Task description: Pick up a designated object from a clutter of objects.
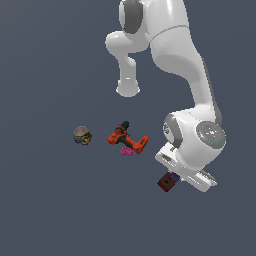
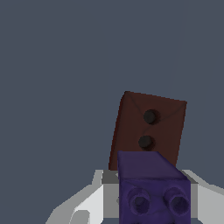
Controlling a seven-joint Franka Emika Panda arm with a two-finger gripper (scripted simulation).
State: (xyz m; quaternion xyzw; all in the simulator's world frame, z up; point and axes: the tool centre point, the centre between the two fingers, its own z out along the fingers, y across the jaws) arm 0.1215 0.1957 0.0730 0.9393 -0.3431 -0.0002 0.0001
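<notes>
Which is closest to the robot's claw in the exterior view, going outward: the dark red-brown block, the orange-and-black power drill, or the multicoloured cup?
1. Dark red-brown block, right beside the gripper.
2. Orange-and-black power drill, toward the exterior view's left.
3. Multicoloured cup, farthest left.

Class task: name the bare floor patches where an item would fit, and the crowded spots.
Free: floor left of the cup; the gap between cup and drill. Crowded: pink bit against the drill; purple piece beside the brown block, under the gripper.

No legible text or markings.

Plain, evenly lit slate-grey floor (image 1: 45, 210)
</notes>
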